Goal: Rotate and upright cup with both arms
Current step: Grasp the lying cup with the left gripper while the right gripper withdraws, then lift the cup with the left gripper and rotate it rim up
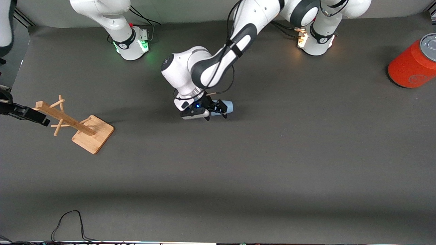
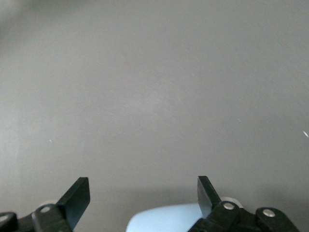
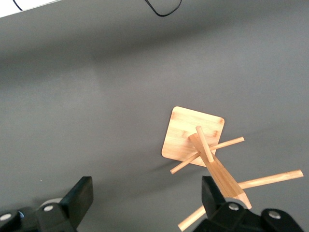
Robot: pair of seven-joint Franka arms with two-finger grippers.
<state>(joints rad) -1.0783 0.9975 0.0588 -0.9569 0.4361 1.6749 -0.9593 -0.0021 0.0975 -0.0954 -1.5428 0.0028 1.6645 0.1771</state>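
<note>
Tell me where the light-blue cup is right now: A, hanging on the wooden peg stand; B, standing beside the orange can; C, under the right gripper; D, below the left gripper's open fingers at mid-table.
D: the cup lies on its side below the open fingers of the left gripper at mid-table, apart from the wooden peg stand and the orange can.

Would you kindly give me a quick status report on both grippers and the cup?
Left gripper open, above the cup at mid-table. Right gripper open, empty, waiting above the wooden mug tree. Cup on its side. Orange can well clear.

Dark grey matte table (image 1: 272, 163), pale wall strip (image 1: 190, 10) above.
</note>
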